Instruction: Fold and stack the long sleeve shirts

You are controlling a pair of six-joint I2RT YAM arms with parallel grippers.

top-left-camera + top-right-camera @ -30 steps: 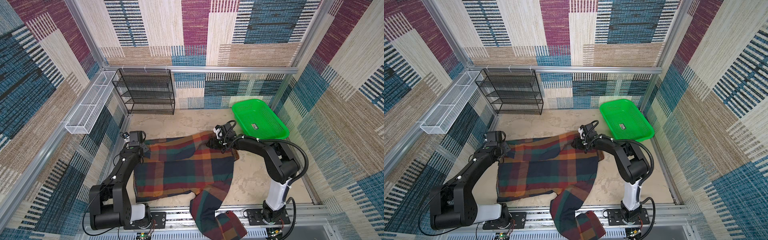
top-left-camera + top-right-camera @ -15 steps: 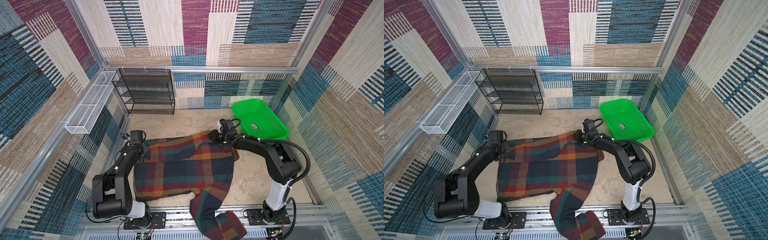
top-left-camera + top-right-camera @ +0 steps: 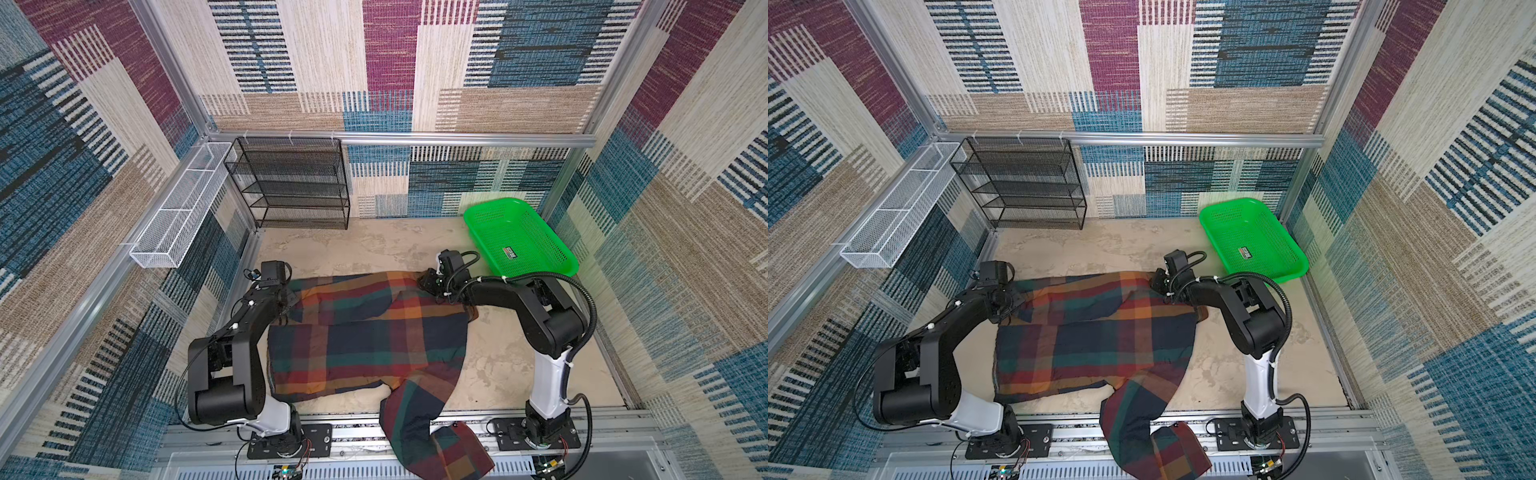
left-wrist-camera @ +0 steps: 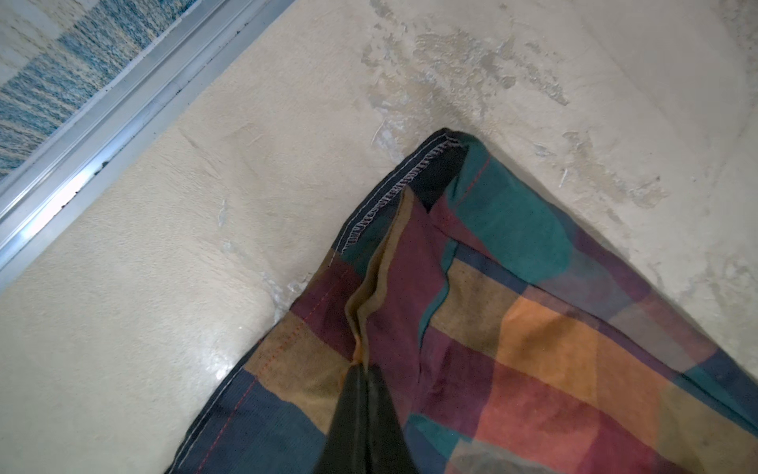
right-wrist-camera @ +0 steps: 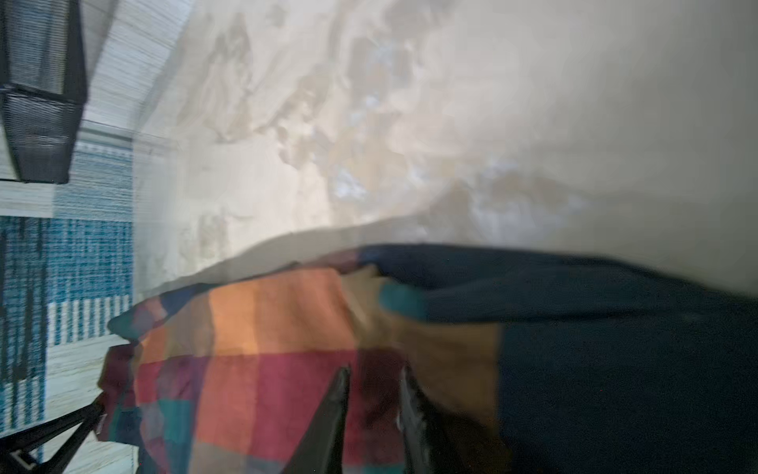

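One shirt [image 4: 533,349], left gripper [image 4: 361,369] pinching (tightly).

- The shirt [image 3: 365,345] looks like soft, matt cloth to me, with thread stitches along its edge.
- The table top [image 3: 365,245] is smooth and pale, with rough scuffed patches.
- The green basket [image 3: 511,232] is shiny plastic.
- The black rack [image 3: 291,187] and white tray [image 3: 178,210] are thin metal mesh.
- I see rough woven walls [image 3: 324,54].
- The rail [image 3: 457,139] is bare shiny metal.
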